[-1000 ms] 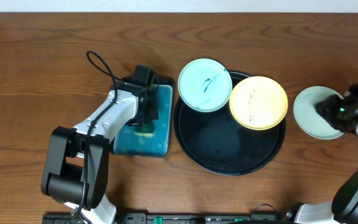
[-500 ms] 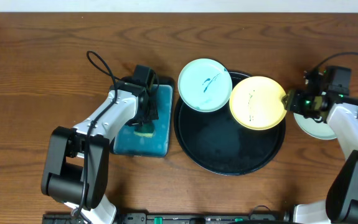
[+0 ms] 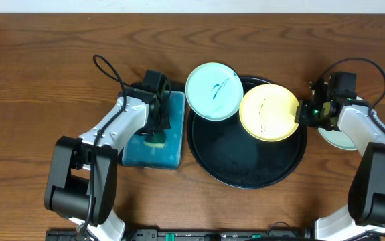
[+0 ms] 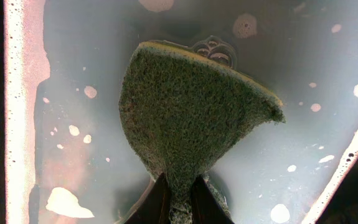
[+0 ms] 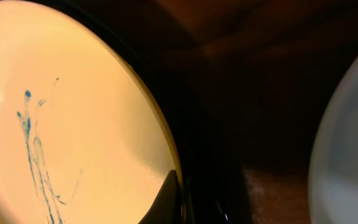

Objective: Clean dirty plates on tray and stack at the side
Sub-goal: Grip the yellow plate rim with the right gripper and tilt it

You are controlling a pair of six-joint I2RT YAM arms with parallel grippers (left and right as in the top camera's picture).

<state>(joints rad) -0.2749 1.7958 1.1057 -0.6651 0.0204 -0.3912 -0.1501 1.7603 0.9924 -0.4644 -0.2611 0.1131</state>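
The left gripper (image 4: pixel 179 202) is clamped on a sponge (image 4: pixel 191 118), whose narrow lower end is pinched between the two dark fingers at the bottom of the left wrist view. The sponge's green scouring face fans out above them with a thin yellow layer along its top edge. It hangs over the teal basin (image 3: pixel 133 155), left of centre in the overhead view, where the cloudy water carries scattered white bubbles. The black tray (image 3: pixel 246 164) sits in the middle of the frame, just right of the basin. The yellow plate (image 3: pixel 269 112) lies in the tray's upper right part and bears a thin teal scribble. A mint plate (image 3: pixel 212 91), also scribbled in teal, lies at the tray's upper left, overhanging the rim and touching the yellow plate's edge. The right gripper (image 3: pixel 304 112) is at the yellow plate's right edge with its jaws drawn together on the rim. In the right wrist view one dark fingertip (image 5: pixel 169 193) rests on that rim at the bottom centre, and the other finger cannot be made out. A pale plate (image 3: pixel 336 139) lies on the wooden table (image 3: pixel 45 53) just right of the tray, partly hidden by the right arm. No marks can be made out on its visible part.
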